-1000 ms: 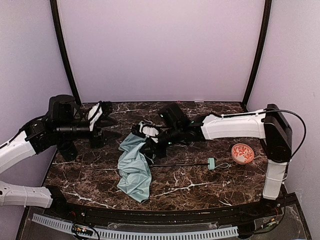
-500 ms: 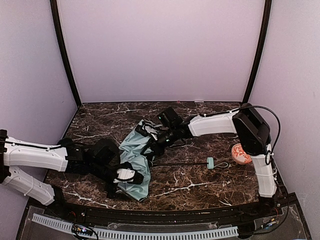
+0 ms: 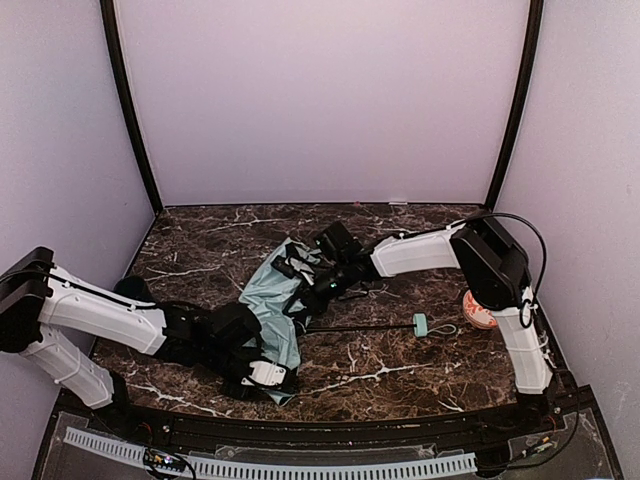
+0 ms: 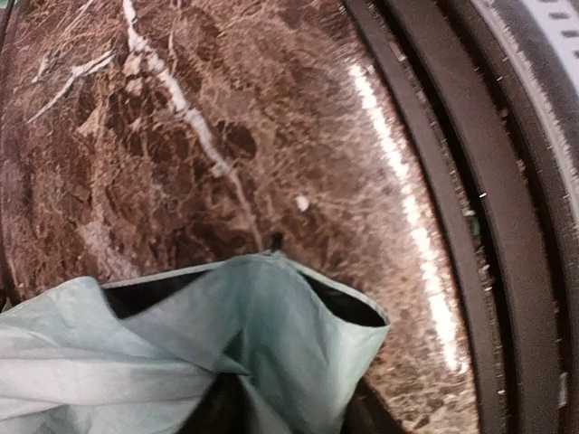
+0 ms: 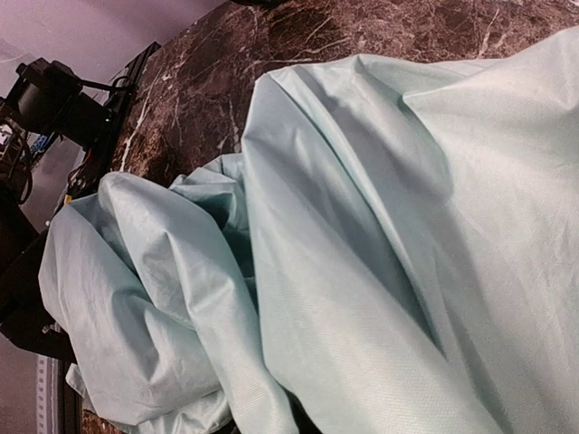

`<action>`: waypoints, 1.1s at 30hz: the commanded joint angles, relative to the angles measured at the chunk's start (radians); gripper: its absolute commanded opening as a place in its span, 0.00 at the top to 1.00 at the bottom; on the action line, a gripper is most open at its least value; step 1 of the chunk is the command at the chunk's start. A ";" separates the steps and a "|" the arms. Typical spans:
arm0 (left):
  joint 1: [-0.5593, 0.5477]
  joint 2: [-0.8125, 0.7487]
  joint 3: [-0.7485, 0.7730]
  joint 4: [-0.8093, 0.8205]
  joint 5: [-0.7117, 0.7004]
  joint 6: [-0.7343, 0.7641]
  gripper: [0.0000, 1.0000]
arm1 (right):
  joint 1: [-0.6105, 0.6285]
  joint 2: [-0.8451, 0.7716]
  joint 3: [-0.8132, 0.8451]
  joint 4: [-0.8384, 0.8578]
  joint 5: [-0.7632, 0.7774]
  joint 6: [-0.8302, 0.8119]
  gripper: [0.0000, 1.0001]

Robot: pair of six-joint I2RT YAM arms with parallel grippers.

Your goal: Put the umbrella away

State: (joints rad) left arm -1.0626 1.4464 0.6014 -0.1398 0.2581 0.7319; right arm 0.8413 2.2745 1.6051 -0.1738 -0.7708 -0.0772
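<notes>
Left gripper (image 3: 268,376): low on the table (image 3: 200,235), right at the near corner of the umbrella's cloth. Dark finger shapes flank a fold in the wrist view, but I cannot tell whether they are pinching it or standing free.
Right gripper (image 3: 298,274): clenched, pressed against the far end of the cloth. Its wrist view is filled with mint folds, and whether one is caught between the fingers cannot be seen.
Umbrella (image 3: 268,305): collapsed and lying flat, its mint cloth running from the right gripper down to the left gripper. Black lining shows inside the folds just ahead of the left fingers.
Shaft (image 3: 360,328): thin and black, lying flat on the marble beside the cloth and stretching away to the right of both grippers.
Handle (image 3: 423,325): at the shaft's outer end, with the strap (image 3: 446,330) looped just past it — well apart from either gripper.
Round orange-red thing (image 3: 474,308): beyond the handle, partly behind the right arm's upright link.
Edges: the black near rim (image 3: 400,420) runs just beside the left gripper and the cloth's corner.
Open room: bare marble lies behind the right gripper up to the back wall, and also between the shaft and the near rim.
</notes>
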 commanded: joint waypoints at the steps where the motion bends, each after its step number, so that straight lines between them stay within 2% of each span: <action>1: -0.010 -0.003 0.006 0.036 -0.152 0.012 0.97 | -0.011 0.019 0.005 -0.086 0.066 -0.045 0.99; 2: -0.009 -0.026 0.019 0.039 -0.158 -0.003 1.00 | -0.011 0.015 0.000 -0.106 0.076 -0.060 0.99; 8: -0.007 -0.177 0.086 0.129 -0.035 -0.108 1.00 | -0.011 -0.024 -0.044 -0.250 0.090 -0.181 1.00; 14: 0.048 -0.167 0.111 0.184 -0.056 -0.215 1.00 | -0.010 -0.096 -0.116 -0.376 0.047 -0.314 1.00; 22: 0.191 -0.053 0.151 0.333 -0.028 -0.371 1.00 | -0.011 -0.118 -0.136 -0.491 -0.073 -0.431 1.00; 29: 0.232 0.155 0.261 0.329 -0.014 -0.358 1.00 | -0.030 -0.091 -0.125 -0.493 -0.142 -0.461 1.00; 33: 0.247 0.282 0.312 0.261 0.014 -0.347 1.00 | -0.063 -0.094 -0.131 -0.446 -0.180 -0.429 0.93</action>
State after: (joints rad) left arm -0.8364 1.6417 0.8688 0.1459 0.2523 0.3809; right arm 0.7975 2.1681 1.4868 -0.6163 -0.8726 -0.5114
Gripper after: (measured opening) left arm 0.009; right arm 0.045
